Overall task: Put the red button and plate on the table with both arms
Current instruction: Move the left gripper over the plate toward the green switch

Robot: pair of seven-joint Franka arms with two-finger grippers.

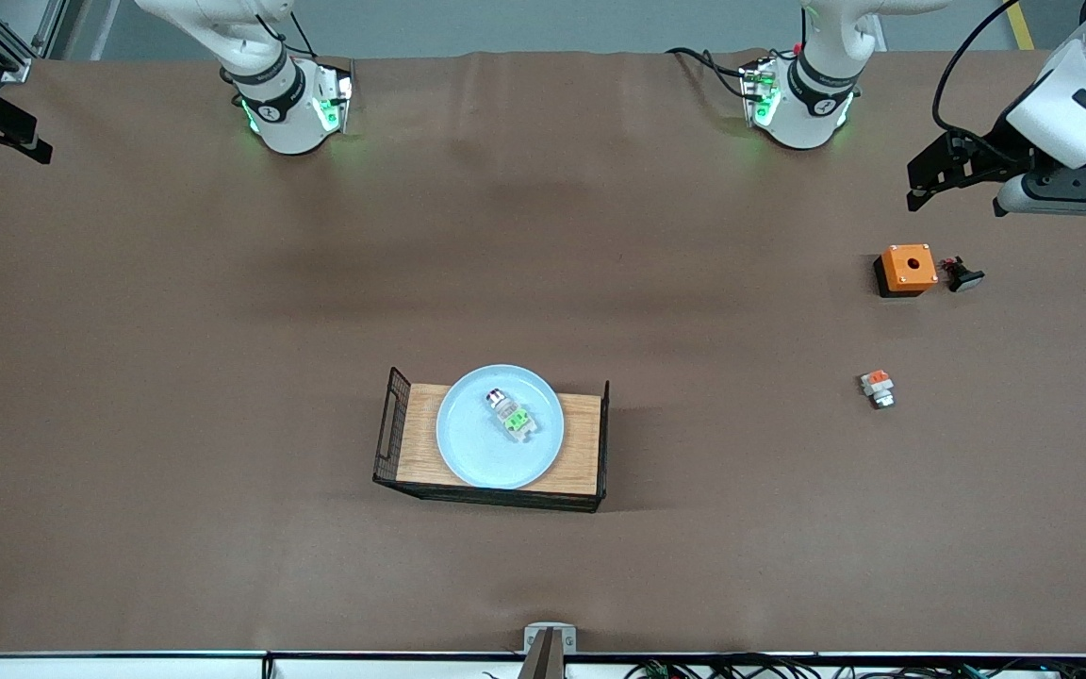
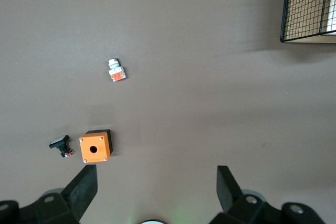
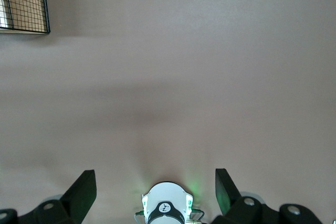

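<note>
Nearest you, the wooden tray [image 1: 581, 443] carries the plate [image 1: 468, 453] with the red button [image 1: 512, 414] on it; your left gripper [image 2: 156, 187] and right gripper [image 3: 155, 187] hang spread wide over bare table [image 1: 222, 377].

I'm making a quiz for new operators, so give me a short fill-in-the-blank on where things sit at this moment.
1. The green-middled switch block lies on the pale-blue ____.
2. The plate rests on the wooden ____.
3. The small black part lies beside the ____ box.
4. The left gripper and the right gripper both have their jaws ____, holding nothing.

Missing words: plate; tray; orange; open
</note>
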